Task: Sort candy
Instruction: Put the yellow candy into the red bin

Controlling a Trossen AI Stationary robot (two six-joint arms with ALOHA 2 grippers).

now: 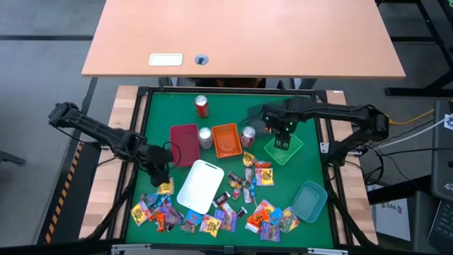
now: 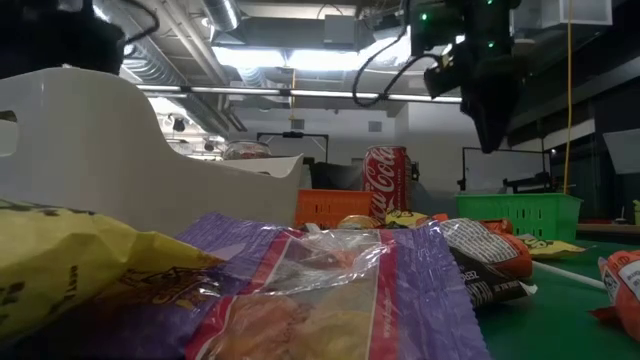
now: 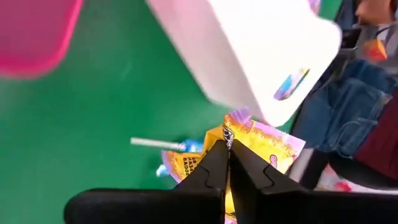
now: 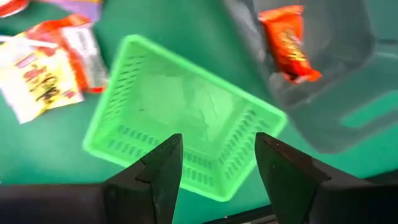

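Your left claw (image 3: 227, 163) is pinched fully together on a yellow candy wrapper (image 3: 258, 146), lifted above the far left edge of the candy spread; the wrapper sticks out just past the fingertips, with the white tray (image 1: 200, 185) right beside it on the far side. The rest of the candy (image 1: 212, 216) lies scattered on the green tabletop (image 1: 311, 163) on both sides of the white tray. A dark red tray (image 1: 184, 144) sits beyond the claw, toward the middle of the tabletop.

Your right claw (image 4: 216, 165) hangs with its fingers partly open and nothing between them, directly above the bright green basket (image 4: 180, 118). An orange-red candy (image 4: 285, 45) lies in a dark grey tray just past that basket, and more wrappers (image 4: 43, 62) rest on the mat to the basket's other side.
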